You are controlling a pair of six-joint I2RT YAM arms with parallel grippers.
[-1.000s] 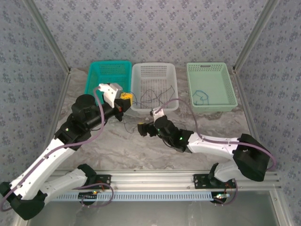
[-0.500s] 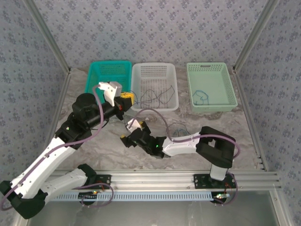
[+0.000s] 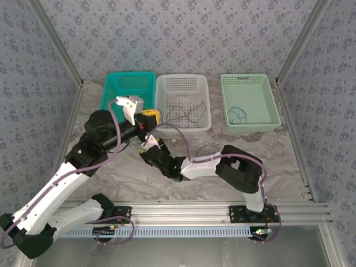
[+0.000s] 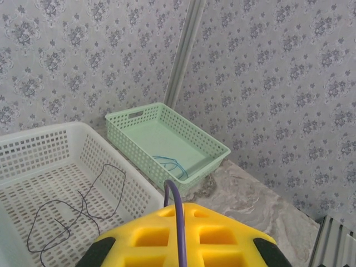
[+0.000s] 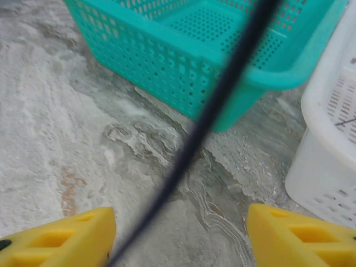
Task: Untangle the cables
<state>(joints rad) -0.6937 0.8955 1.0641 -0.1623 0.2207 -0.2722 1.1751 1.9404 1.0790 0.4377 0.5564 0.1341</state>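
My left gripper [image 3: 150, 115] hovers at the white basket's front left corner, shut on a thin dark purple-blue cable [image 4: 169, 186] that arcs out of its tip and back over the yellow fingers [image 4: 139, 236]. That cable [image 5: 217, 105] hangs blurred between the open fingers of my right gripper [image 5: 179, 222], touching neither. My right gripper [image 3: 144, 151] hovers low over the table just below the left one. A black cable [image 3: 183, 114] lies looped in the white basket [image 3: 183, 127]. A blue cable [image 3: 238, 115] lies in the green basket [image 3: 250, 128].
A teal basket [image 3: 129, 74] stands at the back left, close ahead of my right gripper [image 5: 167, 50]. A thin loose cable [image 3: 209, 148] lies on the marble table by the right forearm. The right arm stretches leftward across the table's middle.
My right arm has swung left across the table, from in front of the white basket to below the left gripper, and its jaws have narrowed. The left arm has held still.
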